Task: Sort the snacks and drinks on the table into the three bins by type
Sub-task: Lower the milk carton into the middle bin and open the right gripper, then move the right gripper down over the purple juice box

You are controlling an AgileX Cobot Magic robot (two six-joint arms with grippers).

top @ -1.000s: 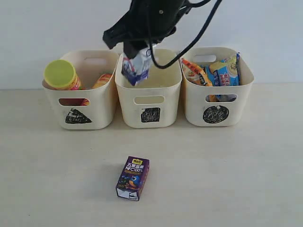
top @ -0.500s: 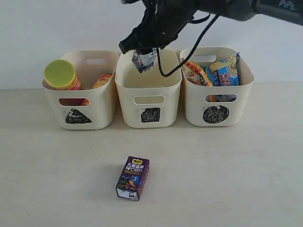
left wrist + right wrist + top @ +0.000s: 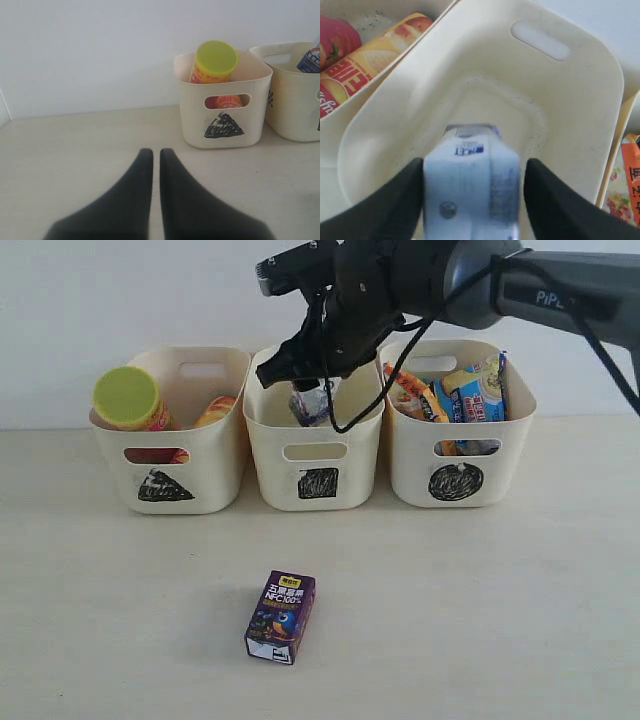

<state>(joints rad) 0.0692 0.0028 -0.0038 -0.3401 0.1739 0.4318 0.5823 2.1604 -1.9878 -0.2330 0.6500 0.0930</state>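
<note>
The white-and-blue milk carton (image 3: 312, 405) hangs low inside the square-marked middle bin (image 3: 315, 455), just under my right gripper (image 3: 303, 365). In the right wrist view the carton (image 3: 470, 185) lies between the spread fingers of the right gripper (image 3: 473, 167), with a thin gap on one side, over the bin's floor (image 3: 490, 100). The purple juice box (image 3: 280, 617) lies on the table (image 3: 500, 620) in front of the bins. My left gripper (image 3: 152, 152) is shut and empty, well above the table, facing the triangle bin (image 3: 225, 110).
The triangle bin (image 3: 170, 455) holds the pink tube with yellow-green lid (image 3: 128, 398) and the yellow-and-red tube (image 3: 215, 412). The circle bin (image 3: 455, 455) holds the orange bag (image 3: 410, 390) and the blue-and-white pack (image 3: 478, 390). A white wall stands behind.
The right arm carried the milk carton back over the middle bin and lowered it; the carton now sits deeper in the bin with the fingers spread off it.
</note>
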